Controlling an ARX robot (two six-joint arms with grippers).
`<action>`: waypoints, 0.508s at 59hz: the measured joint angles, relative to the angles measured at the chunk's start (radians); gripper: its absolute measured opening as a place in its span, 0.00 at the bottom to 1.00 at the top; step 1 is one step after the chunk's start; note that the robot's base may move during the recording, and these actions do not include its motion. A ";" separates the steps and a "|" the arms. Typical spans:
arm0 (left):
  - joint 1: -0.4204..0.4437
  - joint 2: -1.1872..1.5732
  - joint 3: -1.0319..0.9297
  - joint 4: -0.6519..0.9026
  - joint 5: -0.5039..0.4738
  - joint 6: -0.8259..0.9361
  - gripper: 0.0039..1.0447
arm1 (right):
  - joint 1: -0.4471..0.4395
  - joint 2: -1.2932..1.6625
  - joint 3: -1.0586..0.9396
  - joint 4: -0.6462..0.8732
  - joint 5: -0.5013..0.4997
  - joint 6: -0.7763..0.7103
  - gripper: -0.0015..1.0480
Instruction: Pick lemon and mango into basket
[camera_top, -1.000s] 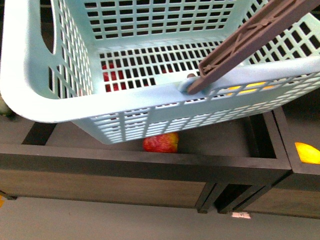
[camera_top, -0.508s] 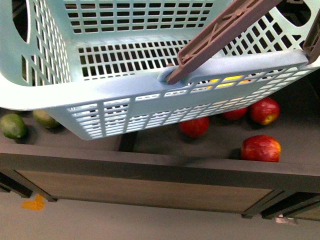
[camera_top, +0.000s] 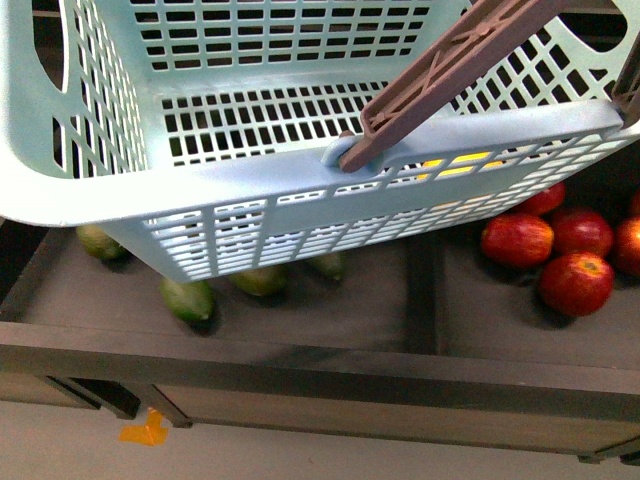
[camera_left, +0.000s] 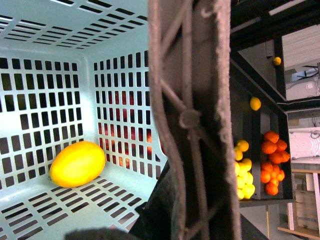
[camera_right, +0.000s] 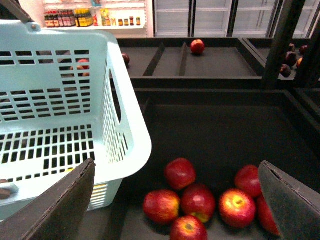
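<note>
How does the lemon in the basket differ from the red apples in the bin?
The lemon is yellow-orange and oval; the apples are red and rounder. The lemon lies on the basket floor; the apples sit clustered in the dark bin, outside the basket. Both have smooth skin.

1 basket (camera_top: 250, 185), 1 lemon (camera_left: 77, 164) (inside), 4 grn fruits (camera_top: 187, 298), approx. 6 apples (camera_right: 198, 200).

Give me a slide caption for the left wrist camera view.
Lemon lying inside the teal basket, its brown handle close in front, shelved citrus beyond.
</note>
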 joint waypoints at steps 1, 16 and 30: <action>0.000 0.000 0.000 0.000 -0.002 0.000 0.04 | 0.000 -0.001 0.000 0.000 0.000 0.000 0.92; 0.000 0.000 0.000 0.000 0.005 0.000 0.04 | 0.000 0.000 0.000 0.000 0.000 0.000 0.92; 0.000 0.000 0.000 0.000 0.005 0.000 0.04 | 0.000 0.001 0.000 0.000 0.000 0.000 0.92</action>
